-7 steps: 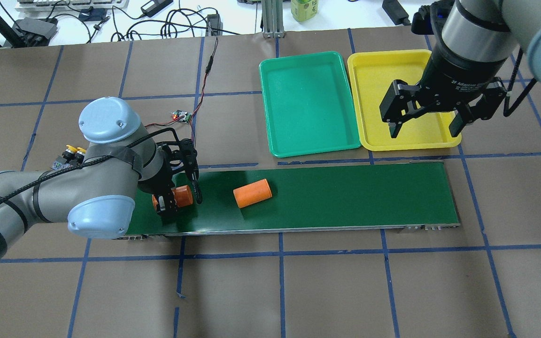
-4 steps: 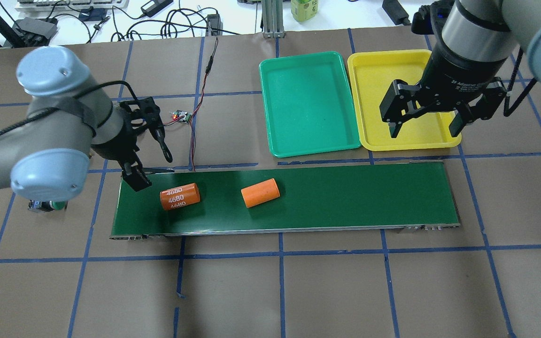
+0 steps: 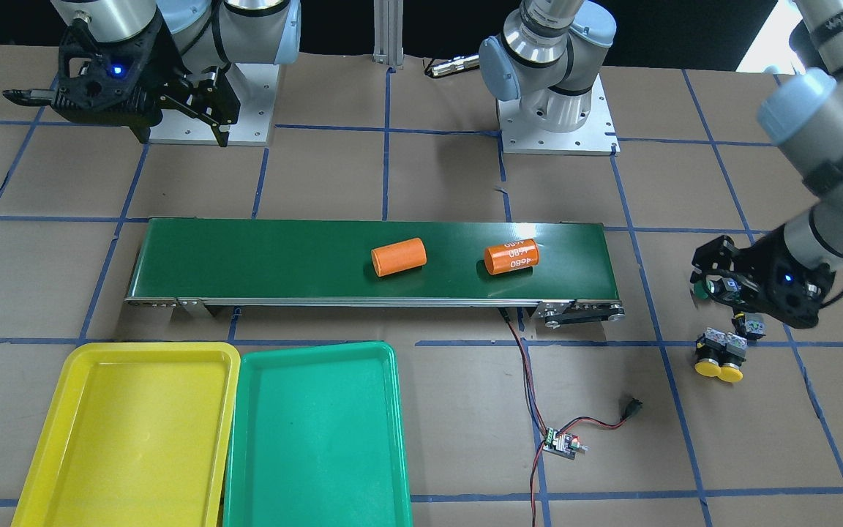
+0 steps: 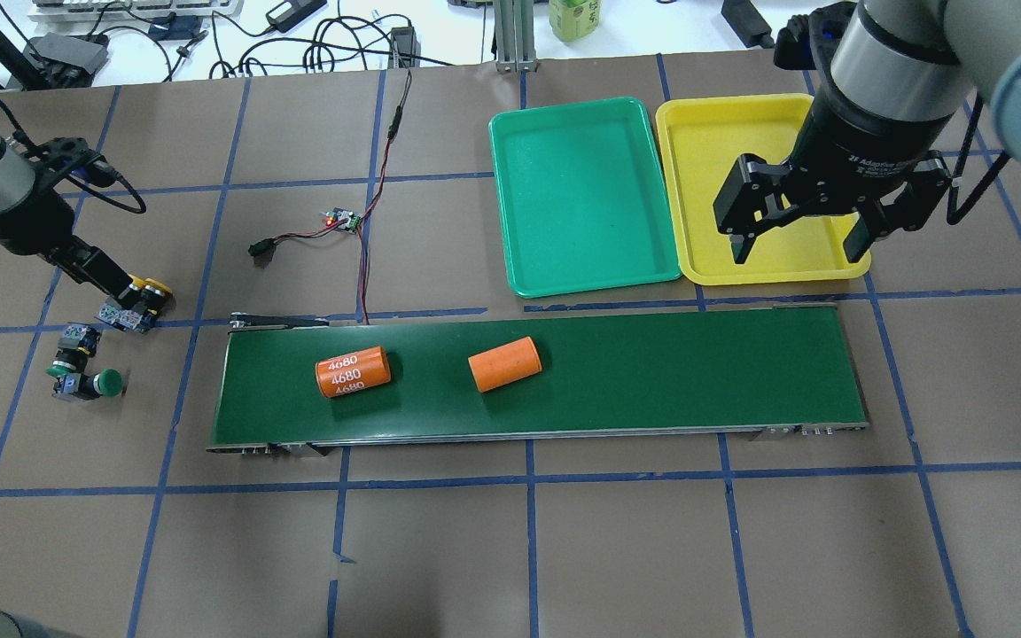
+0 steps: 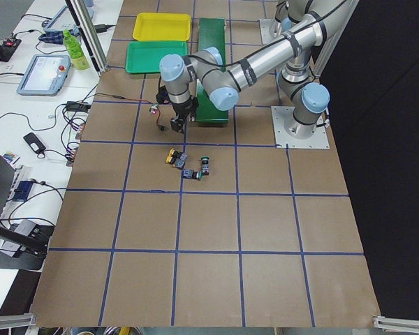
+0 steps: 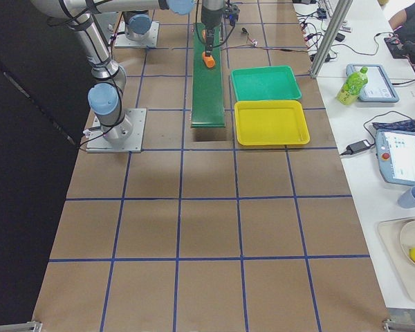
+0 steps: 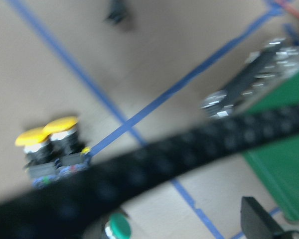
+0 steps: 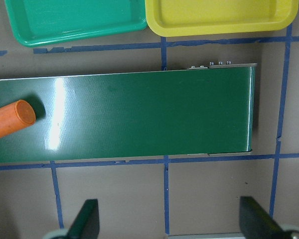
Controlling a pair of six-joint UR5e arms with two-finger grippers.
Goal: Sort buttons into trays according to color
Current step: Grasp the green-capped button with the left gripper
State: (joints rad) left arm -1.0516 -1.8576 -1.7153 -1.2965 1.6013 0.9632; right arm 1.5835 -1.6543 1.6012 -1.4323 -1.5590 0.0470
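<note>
Left gripper (image 4: pixel 112 276): jaw opening cannot be told. Yellow buttons (image 4: pixel 136 303) lie near its tips; judged light and rigid, best taken across the squared body.

Glossy plastic trays (image 4: pixel 581 195); sheeny belt (image 4: pixel 652 372) (metal-edged); matt paper table (image 4: pixel 635 549).

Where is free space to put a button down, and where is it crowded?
Both the green tray and the yellow tray are empty. The conveyor belt is bare from the plain orange cylinder to its end beside the trays. It is crowded around the four buttons, close to the left gripper.
</note>
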